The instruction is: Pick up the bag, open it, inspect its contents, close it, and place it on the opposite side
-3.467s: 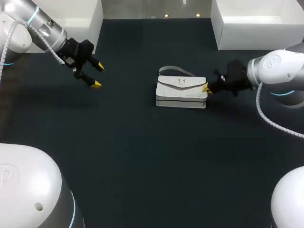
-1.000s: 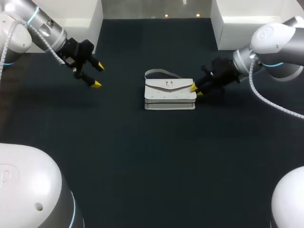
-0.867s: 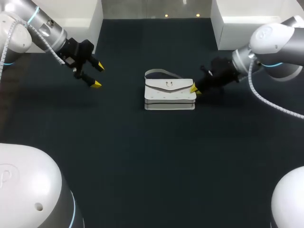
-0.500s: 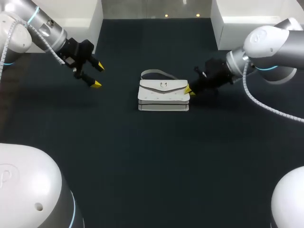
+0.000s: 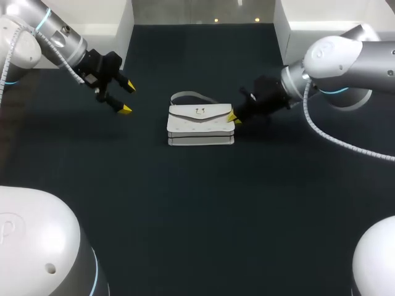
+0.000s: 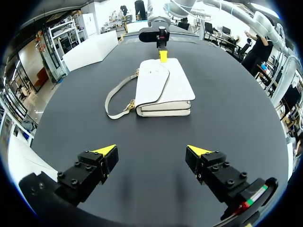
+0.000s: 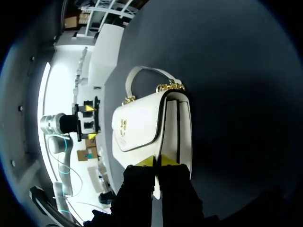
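Note:
A white handbag (image 5: pixel 200 124) with a flap and a grey strap (image 5: pixel 185 96) lies flat near the table's middle. My right gripper (image 5: pixel 233 118) is shut, its yellow tips pressed against the bag's right end. The right wrist view shows those tips (image 7: pixel 156 162) almost together at the edge of the bag (image 7: pixel 151 125). My left gripper (image 5: pixel 126 98) hovers open to the left of the bag, apart from it. In the left wrist view the open left gripper (image 6: pixel 151 153) faces the bag (image 6: pixel 163 85), with the right gripper (image 6: pixel 163 56) beyond it.
A white box (image 5: pixel 327 31) stands at the back right corner and another white box (image 5: pixel 105 18) at the back left. Dark table surface (image 5: pixel 203 209) stretches in front of the bag.
The right gripper has moved left, and the bag has slid leftward on the table with it. The left arm has kept still.

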You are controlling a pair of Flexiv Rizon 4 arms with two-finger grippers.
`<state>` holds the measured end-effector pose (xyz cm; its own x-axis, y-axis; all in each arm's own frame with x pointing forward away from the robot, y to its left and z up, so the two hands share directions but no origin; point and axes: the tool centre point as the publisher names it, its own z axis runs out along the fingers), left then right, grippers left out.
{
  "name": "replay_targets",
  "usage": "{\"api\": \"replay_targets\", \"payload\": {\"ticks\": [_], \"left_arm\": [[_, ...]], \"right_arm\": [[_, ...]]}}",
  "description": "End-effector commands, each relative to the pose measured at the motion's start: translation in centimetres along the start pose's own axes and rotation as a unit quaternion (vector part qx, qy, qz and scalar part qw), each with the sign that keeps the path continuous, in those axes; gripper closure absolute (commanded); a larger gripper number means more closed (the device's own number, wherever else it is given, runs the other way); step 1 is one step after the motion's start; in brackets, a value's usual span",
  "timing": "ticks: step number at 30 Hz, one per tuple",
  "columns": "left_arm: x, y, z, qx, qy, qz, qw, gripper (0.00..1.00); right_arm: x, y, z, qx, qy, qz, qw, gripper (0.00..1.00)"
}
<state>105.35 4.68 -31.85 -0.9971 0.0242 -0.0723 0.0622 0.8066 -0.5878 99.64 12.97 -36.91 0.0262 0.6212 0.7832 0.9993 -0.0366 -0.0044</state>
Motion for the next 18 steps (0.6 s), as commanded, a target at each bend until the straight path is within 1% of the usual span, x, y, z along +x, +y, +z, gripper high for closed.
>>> {"api": "replay_targets", "payload": {"ticks": [1,11,14,15,16,17,18], "left_arm": [[0.0,0.1,0.1,0.001,0.0,0.0,1.0,0.0],[0.0,0.1,0.1,0.001,0.0,0.0,1.0,0.0],[0.0,0.1,0.1,0.001,0.0,0.0,1.0,0.0],[0.0,0.1,0.1,0.001,0.0,0.0,1.0,0.0],[0.0,0.1,0.1,0.001,0.0,0.0,1.0,0.0],[0.0,0.1,0.1,0.001,0.0,0.0,1.0,0.0],[0.0,0.1,0.1,0.001,0.0,0.0,1.0,0.0]], "right_arm": [[0.4,0.0,0.8,-0.001,-0.003,-0.001,1.0,1.0],[0.5,0.0,1.0,-0.004,-0.001,0.0,1.0,1.0],[0.4,0.0,0.7,-0.005,-0.001,0.002,1.0,1.0],[0.3,0.0,0.6,-0.006,-0.001,0.003,1.0,0.78],[0.2,0.0,0.4,-0.007,-0.002,0.004,1.0,0.52],[0.2,0.0,0.2,-0.007,-0.004,0.006,1.0,0.0],[0.1,0.0,0.0,-0.007,-0.005,0.007,1.0,0.0]]}}
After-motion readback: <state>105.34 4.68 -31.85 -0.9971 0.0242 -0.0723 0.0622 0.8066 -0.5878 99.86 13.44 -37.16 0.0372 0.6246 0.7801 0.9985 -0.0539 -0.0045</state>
